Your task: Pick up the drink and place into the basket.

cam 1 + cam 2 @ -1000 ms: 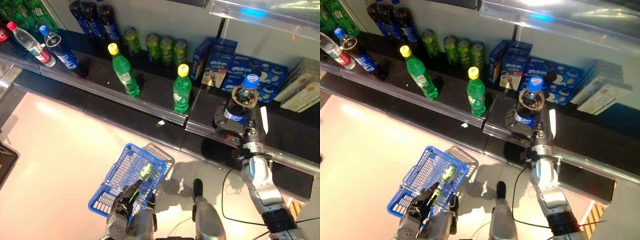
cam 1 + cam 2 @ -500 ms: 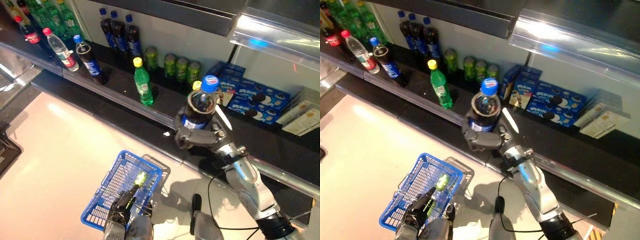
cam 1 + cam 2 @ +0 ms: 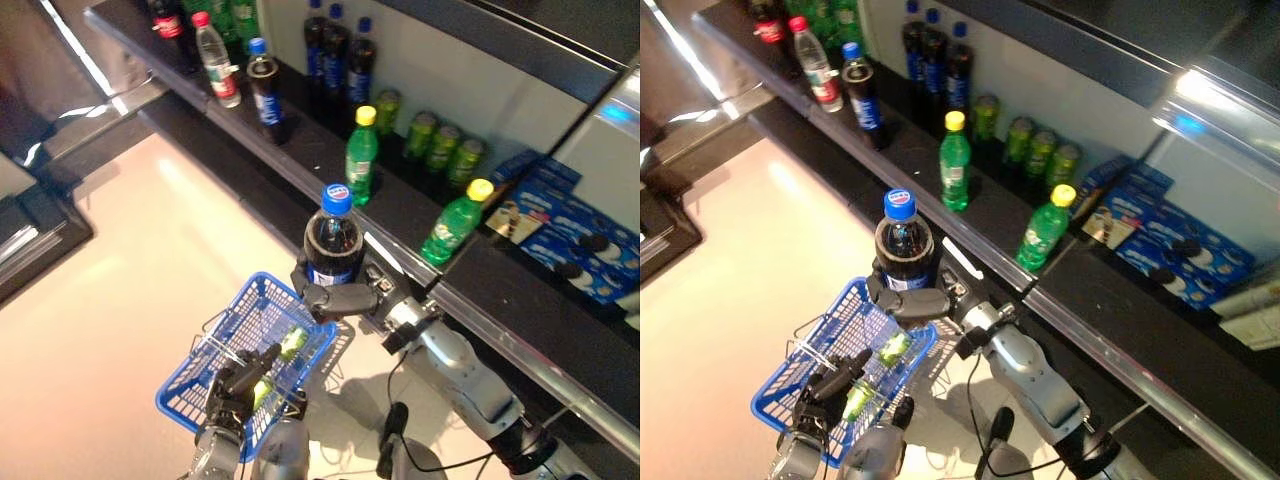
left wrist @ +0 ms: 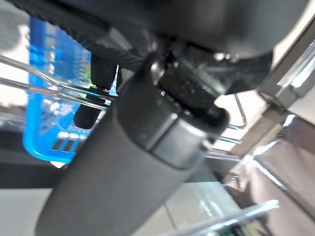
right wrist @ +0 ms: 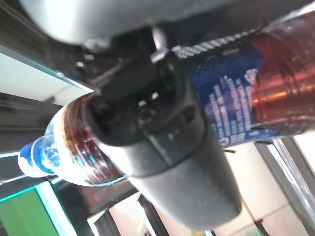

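My right hand is shut on a dark cola bottle with a blue cap and blue label, held upright just above the far right corner of the blue basket. The bottle also shows in the right wrist view, with my fingers curled round it. My left hand is shut on the basket's thin wire handles and holds the basket up off the floor in front. A green drink lies inside the basket.
A long dark shelf runs behind, with green bottles, dark cola bottles, green cans, a clear water bottle and blue boxes. The pale floor lies to the left.
My right hand has carried the cola bottle from the shelf edge up and left to just above the basket. The camera has swung, so the whole scene has shifted.
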Available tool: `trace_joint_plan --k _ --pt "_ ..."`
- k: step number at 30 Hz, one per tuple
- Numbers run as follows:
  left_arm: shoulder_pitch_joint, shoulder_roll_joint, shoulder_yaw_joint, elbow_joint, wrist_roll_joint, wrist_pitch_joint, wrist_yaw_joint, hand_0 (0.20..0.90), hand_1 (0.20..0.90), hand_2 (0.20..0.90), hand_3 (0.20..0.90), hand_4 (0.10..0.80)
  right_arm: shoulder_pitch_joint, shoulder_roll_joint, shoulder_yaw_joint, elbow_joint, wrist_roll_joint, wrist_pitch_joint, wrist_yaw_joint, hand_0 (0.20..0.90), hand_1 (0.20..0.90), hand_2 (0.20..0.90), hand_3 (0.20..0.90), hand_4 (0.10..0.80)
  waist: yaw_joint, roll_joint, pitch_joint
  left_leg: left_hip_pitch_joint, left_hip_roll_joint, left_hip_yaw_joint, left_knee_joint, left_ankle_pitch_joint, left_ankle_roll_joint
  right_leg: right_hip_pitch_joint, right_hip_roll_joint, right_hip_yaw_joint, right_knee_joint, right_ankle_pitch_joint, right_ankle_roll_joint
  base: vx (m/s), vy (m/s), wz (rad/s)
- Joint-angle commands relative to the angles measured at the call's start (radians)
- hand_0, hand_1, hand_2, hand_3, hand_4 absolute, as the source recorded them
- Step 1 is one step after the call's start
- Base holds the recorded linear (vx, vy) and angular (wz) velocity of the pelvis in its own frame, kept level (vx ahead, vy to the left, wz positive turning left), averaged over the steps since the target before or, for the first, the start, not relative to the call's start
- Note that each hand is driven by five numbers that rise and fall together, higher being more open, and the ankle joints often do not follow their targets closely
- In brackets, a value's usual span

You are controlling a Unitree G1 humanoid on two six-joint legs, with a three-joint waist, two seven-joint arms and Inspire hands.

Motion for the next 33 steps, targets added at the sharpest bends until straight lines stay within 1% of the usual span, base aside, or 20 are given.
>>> trace_joint_plan --k 1,2,5,9,15,16,18,22,27,33 --pt "0.004 0.13 -0.008 -0.302 0.039 -0.121 -0.182 0.3 0.3 0.3 0.2 0.1 -0.153 0.114 0.001 -0.109 -0.037 -0.196 -0.062 0.3 0.3 0.3 0.2 0.1 0.047 0.013 -0.116 -0.063 -0.038 -0.034 0.087 0.018 0.034 0.071 0.003 -0.007 0.113 -0.119 -0.058 0.008 -0.024 0.34" --pt "0.011 0.143 -0.009 -0.344 0.002 -0.104 -0.235 0.3 0.3 0.3 0.2 0.1 -0.17 0.119 0.004 -0.095 -0.069 -0.204 -0.097 0.3 0.3 0.3 0.2 0.1 0.067 0.015 -0.113 -0.066 -0.044 -0.052 0.09 0.018 0.034 0.077 -0.001 -0.022 0.11 -0.117 -0.056 0.011 -0.027 0.34" --pt "0.016 0.161 -0.012 -0.398 -0.031 -0.084 -0.312 0.3 0.3 0.3 0.2 0.1 -0.194 0.133 0.015 -0.058 -0.126 -0.214 -0.151 0.3 0.3 0.3 0.2 0.1 0.094 0.016 -0.111 -0.071 -0.052 -0.074 0.095 0.019 0.033 0.085 -0.006 -0.044 0.108 -0.114 -0.054 0.028 -0.024 0.4" --pt "0.019 0.175 -0.017 -0.445 -0.062 -0.063 -0.382 0.3 0.3 0.3 0.2 0.1 -0.203 0.141 0.031 -0.005 -0.163 -0.209 -0.201 0.3 0.3 0.3 0.2 0.1 0.115 0.018 -0.114 -0.071 -0.058 -0.091 0.096 0.021 0.033 0.096 -0.011 -0.061 0.104 -0.112 -0.05 0.048 -0.007 0.24" --pt "0.013 0.191 -0.03 -0.521 -0.133 -0.016 -0.48 0.3 0.3 0.3 0.2 0.1 -0.178 0.158 0.062 0.106 -0.14 -0.221 -0.243 0.3 0.3 0.3 0.2 0.1 0.137 0.019 -0.107 -0.078 -0.064 -0.11 0.104 0.019 0.033 0.101 -0.018 -0.081 0.103 -0.11 -0.045 0.029 -0.004 0.17" --pt "0.007 0.193 -0.041 -0.54 -0.166 0.001 -0.507 0.3 0.3 0.3 0.2 0.1 -0.167 0.168 0.072 0.132 -0.108 -0.222 -0.253 0.3 0.3 0.3 0.2 0.1 0.141 0.02 -0.102 -0.082 -0.066 -0.115 0.109 0.019 0.034 0.101 -0.019 -0.085 0.104 -0.11 -0.045 0.009 -0.028 0.08" --pt "-0.006 0.194 -0.056 -0.56 -0.18 0.017 -0.542 0.3 0.3 0.3 0.2 0.1 -0.149 0.203 0.09 0.183 -0.076 -0.235 -0.26 0.3 0.3 0.3 0.2 0.1 0.145 0.021 -0.094 -0.084 -0.067 -0.121 0.111 0.018 0.035 0.103 -0.021 -0.092 0.105 -0.108 -0.043 0.023 -0.036 0.02" --pt "-0.033 0.203 -0.078 -0.569 -0.189 0.022 -0.566 0.3 0.3 0.3 0.2 0.1 -0.162 0.244 0.121 0.229 -0.082 -0.225 -0.282 0.3 0.3 0.3 0.2 0.1 0.151 0.024 -0.085 -0.086 -0.069 -0.127 0.114 0.019 0.036 0.101 -0.023 -0.097 0.108 -0.108 -0.043 0.02 -0.005 0.13" --pt "-0.05 0.216 -0.086 -0.597 -0.194 0.037 -0.606 0.3 0.3 0.3 0.2 0.1 -0.187 0.275 0.144 0.263 -0.079 -0.215 -0.307 0.3 0.3 0.3 0.2 0.1 0.165 0.03 -0.073 -0.093 -0.073 -0.14 0.118 0.021 0.036 0.101 -0.027 -0.104 0.109 -0.106 -0.042 0.018 0.005 0.07" --pt "-0.071 0.217 -0.083 -0.66 -0.196 0.081 -0.645 0.3 0.3 0.3 0.2 0.1 -0.195 0.309 0.168 0.325 -0.101 -0.208 -0.344 0.3 0.3 0.3 0.2 0.1 0.192 0.025 -0.067 -0.103 -0.082 -0.161 0.122 0.021 0.039 0.099 -0.034 -0.117 0.11 -0.105 -0.037 0.038 -0.009 0.11"
